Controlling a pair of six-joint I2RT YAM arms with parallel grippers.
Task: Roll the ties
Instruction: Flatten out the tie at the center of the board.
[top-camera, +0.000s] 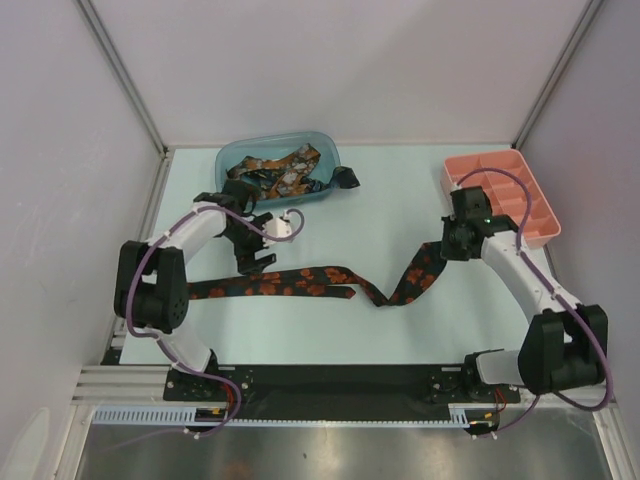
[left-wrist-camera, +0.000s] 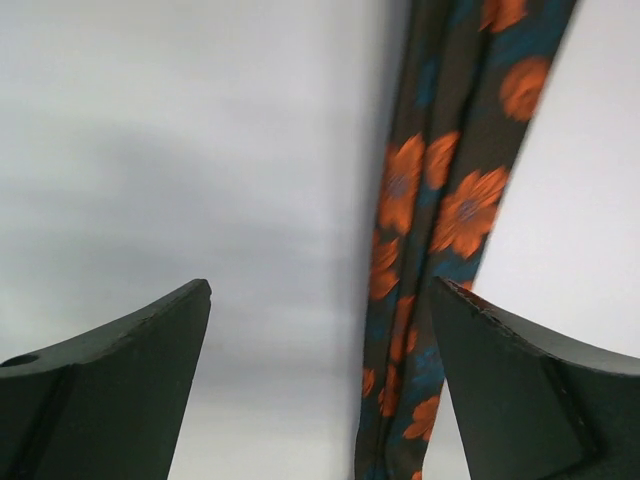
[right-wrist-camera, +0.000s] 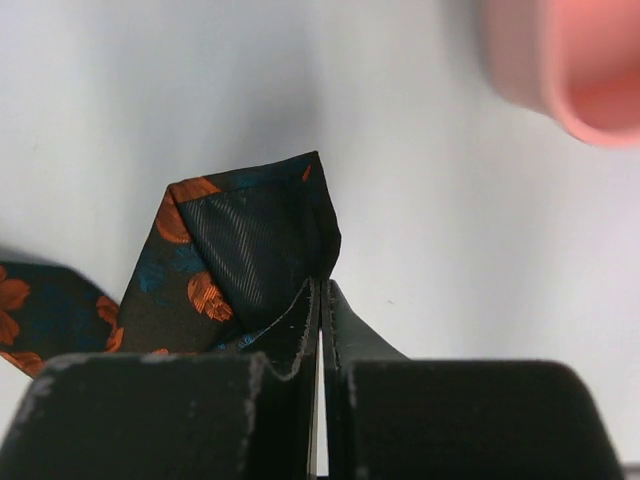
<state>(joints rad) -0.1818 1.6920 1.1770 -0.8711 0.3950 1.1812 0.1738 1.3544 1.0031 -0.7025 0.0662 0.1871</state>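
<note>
One tie (top-camera: 300, 285), dark with orange flowers, lies stretched across the table from left to right. My left gripper (top-camera: 256, 262) hovers over its left part, open wide. In the left wrist view the tie (left-wrist-camera: 440, 230) runs lengthwise between the fingers (left-wrist-camera: 520, 370), close to the right one, and my left gripper (left-wrist-camera: 320, 290) touches nothing. My right gripper (top-camera: 449, 246) is shut on the right end of the tie. In the right wrist view that end (right-wrist-camera: 240, 260) stands folded up, with its edge pinched at the tips of my right gripper (right-wrist-camera: 322, 287). More ties (top-camera: 275, 175) lie heaped in a blue bin.
The blue bin (top-camera: 325, 150) stands at the back left, with a small dark bundle (top-camera: 345, 178) beside its right end. A pink divided tray (top-camera: 540, 235) sits at the back right, close behind my right gripper, and shows blurred in the right wrist view (right-wrist-camera: 580, 70). White walls enclose the table.
</note>
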